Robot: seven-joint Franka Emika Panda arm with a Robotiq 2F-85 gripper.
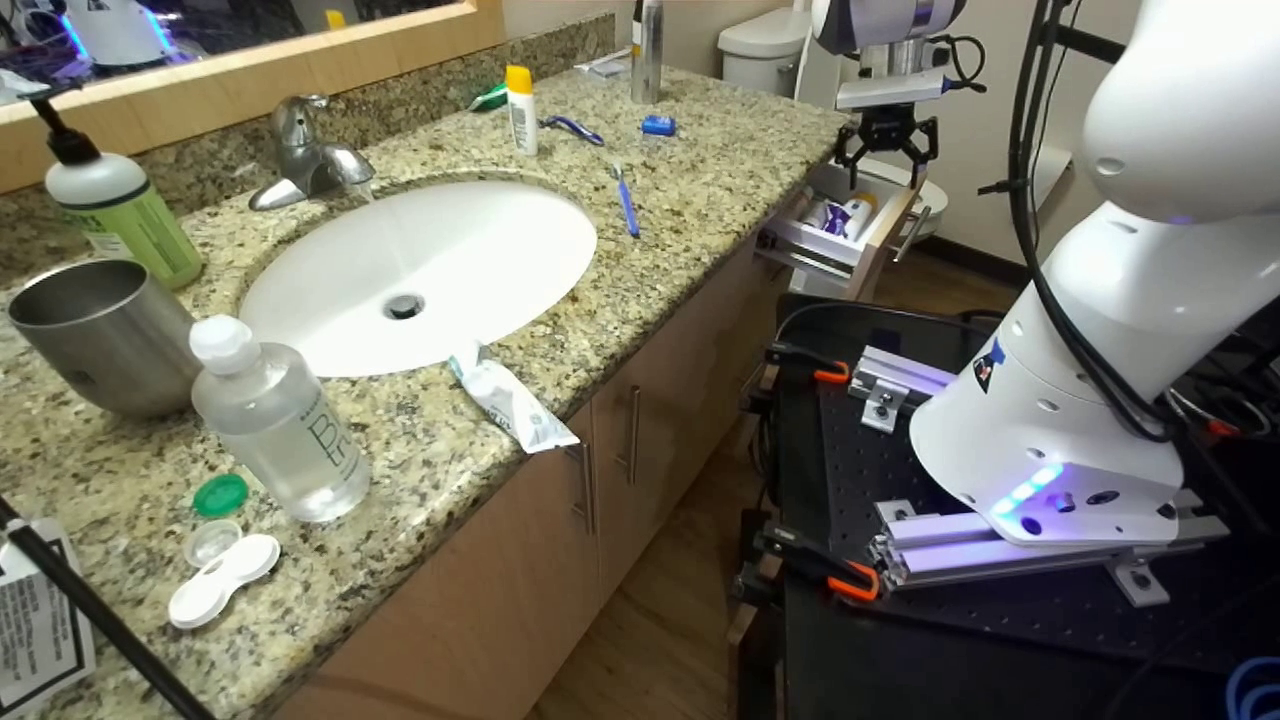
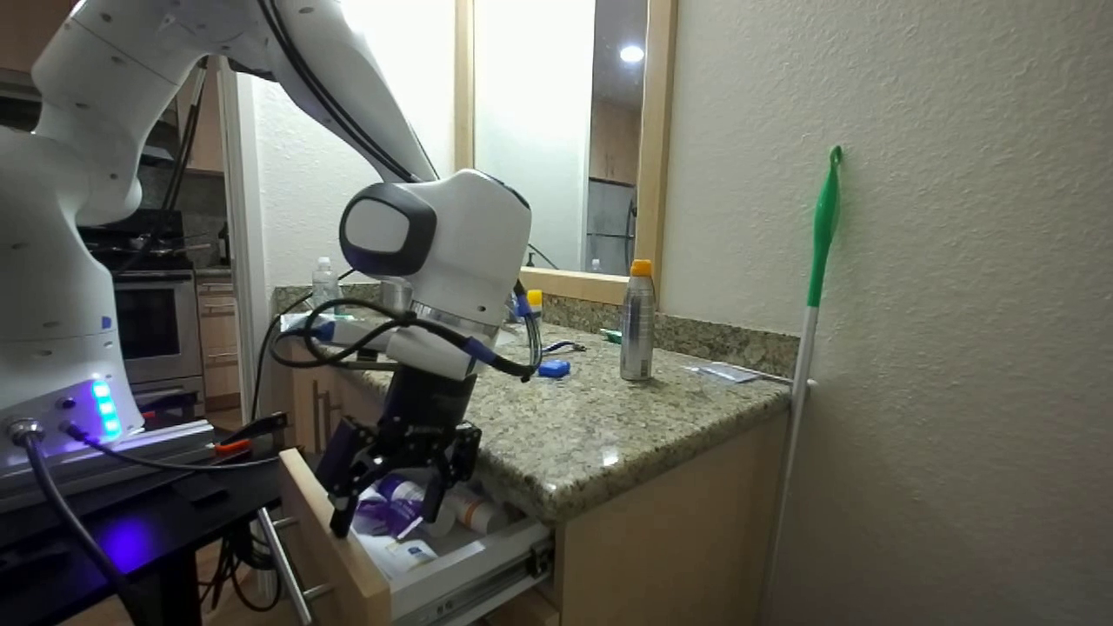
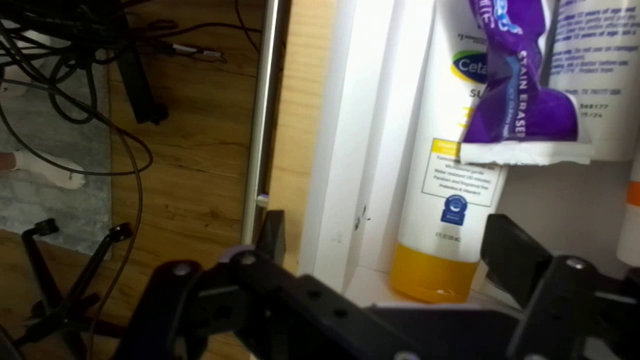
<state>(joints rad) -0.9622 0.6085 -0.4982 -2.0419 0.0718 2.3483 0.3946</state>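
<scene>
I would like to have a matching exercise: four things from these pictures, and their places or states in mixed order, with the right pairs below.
Column one:
1. gripper
2. drawer
3. purple tube
4. silver can

Column two:
A. upright on the counter
B. jaws wide apart
C. partly covering a yellow-capped tube in the wrist view
D. pulled out

Pairs: 1-B, 2-D, 3-C, 4-A

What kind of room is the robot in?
Most likely a bathroom: there's a white sink, a blue toothbrush lying near it, and a toilet in the background.
</scene>
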